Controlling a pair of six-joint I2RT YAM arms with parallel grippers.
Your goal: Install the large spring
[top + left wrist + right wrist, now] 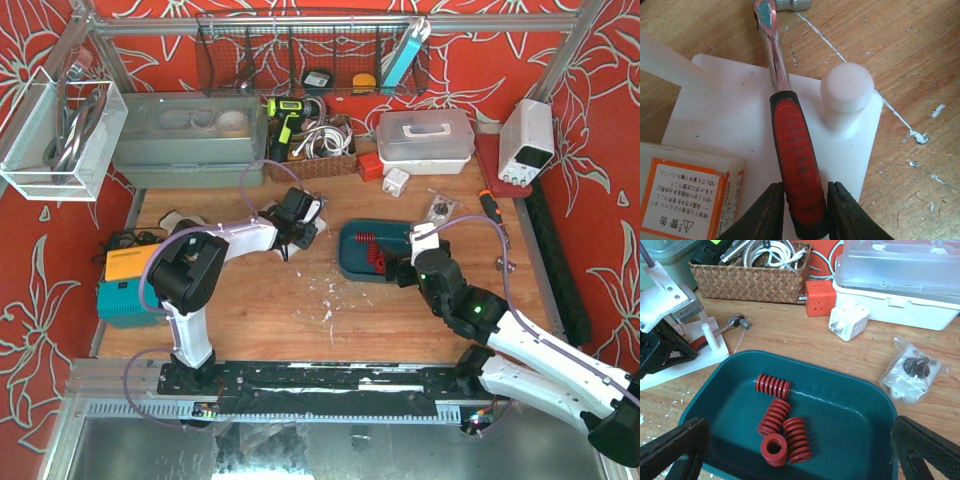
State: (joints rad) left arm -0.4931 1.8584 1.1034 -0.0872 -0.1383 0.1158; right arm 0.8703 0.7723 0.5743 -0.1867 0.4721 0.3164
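Observation:
Several red coil springs (774, 416) lie in a teal tray (855, 405); one stands on end (774, 449). My right gripper (800, 455) hovers over the tray's near side, wide open and empty; it also shows in the top view (400, 262). A white plate (720, 115) with an upright white peg (846, 92) lies left of the tray. A ratchet wrench with a red handle (797, 160) lies across the plate. My left gripper (806, 210) is shut on the end of that handle, and shows in the top view (300, 222).
A labelled white box (685, 195) sits on the plate beside the left finger. Behind the tray are a wicker basket (750, 275), an orange cube (820, 297), a white plug adapter (848, 320), a clear lidded box (900, 275) and a bag of parts (910, 375).

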